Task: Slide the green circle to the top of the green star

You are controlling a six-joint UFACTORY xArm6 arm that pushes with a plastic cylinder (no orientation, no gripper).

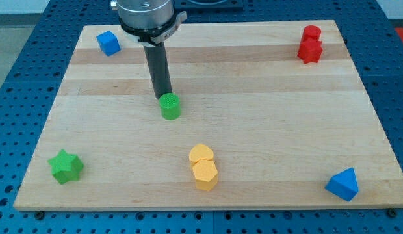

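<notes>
The green circle (169,106) is a short green cylinder near the middle of the wooden board (266,123). My tip (163,97) stands right behind it, at its upper left edge, touching or almost touching it. The green star (65,166) lies far off at the view's lower left, near the board's left corner. The rod rises from the tip to the arm's round flange at the view's top.
A blue cube (108,43) sits at the top left. Two red blocks (310,45) stand together at the top right. Two yellow blocks (203,166) lie together at the bottom centre. A blue triangular block (343,184) is at the bottom right.
</notes>
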